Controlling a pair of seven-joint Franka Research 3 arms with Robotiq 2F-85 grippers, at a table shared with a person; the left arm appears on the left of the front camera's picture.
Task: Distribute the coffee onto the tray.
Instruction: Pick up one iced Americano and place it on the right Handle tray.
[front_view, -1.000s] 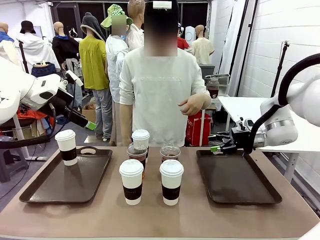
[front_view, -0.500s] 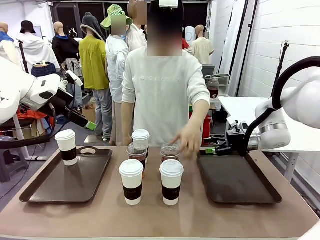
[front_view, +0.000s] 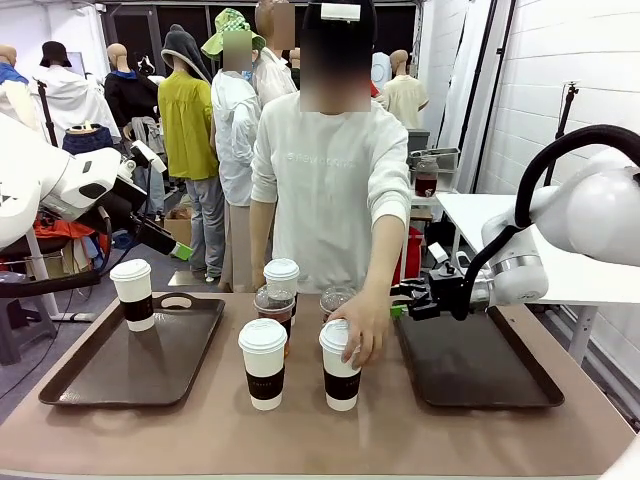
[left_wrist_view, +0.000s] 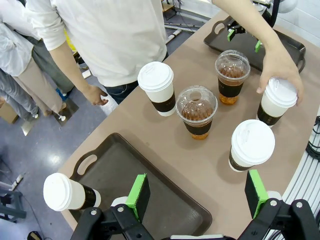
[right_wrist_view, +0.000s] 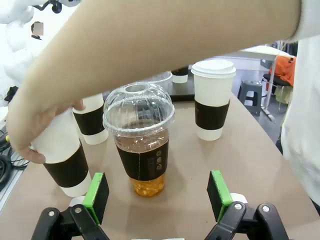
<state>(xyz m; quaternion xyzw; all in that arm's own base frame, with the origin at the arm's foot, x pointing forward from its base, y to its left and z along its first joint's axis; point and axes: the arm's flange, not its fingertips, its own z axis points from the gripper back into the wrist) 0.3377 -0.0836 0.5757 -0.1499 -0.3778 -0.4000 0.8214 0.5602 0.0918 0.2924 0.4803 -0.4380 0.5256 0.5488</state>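
Note:
Five coffee cups stand in the table's middle: a white cup (front_view: 281, 276) at the back, two clear dome-lidded cups (front_view: 274, 306) (front_view: 336, 297), and two white cups in front (front_view: 263, 362) (front_view: 340, 368). A person's hand (front_view: 362, 336) grips the front right cup. Another white cup (front_view: 132, 295) stands on the left tray (front_view: 130, 360). My right gripper (front_view: 400, 301) is open, level with the table at the right tray's (front_view: 470, 360) far left corner; in its wrist view a clear cup (right_wrist_view: 141, 145) stands just ahead of the open gripper (right_wrist_view: 158, 195). My left gripper (left_wrist_view: 197, 192) is open, high above the left tray (left_wrist_view: 130, 175).
The person stands at the far side, one forearm (right_wrist_view: 150, 40) reaching across over the clear cups. The right tray's surface is bare. The left tray has free room beside its cup (left_wrist_view: 67, 192). Clothed mannequins stand farther back.
The person's hand has come down and taken hold of the front right white cup. My right gripper has moved left toward the cups. The left arm has stayed still.

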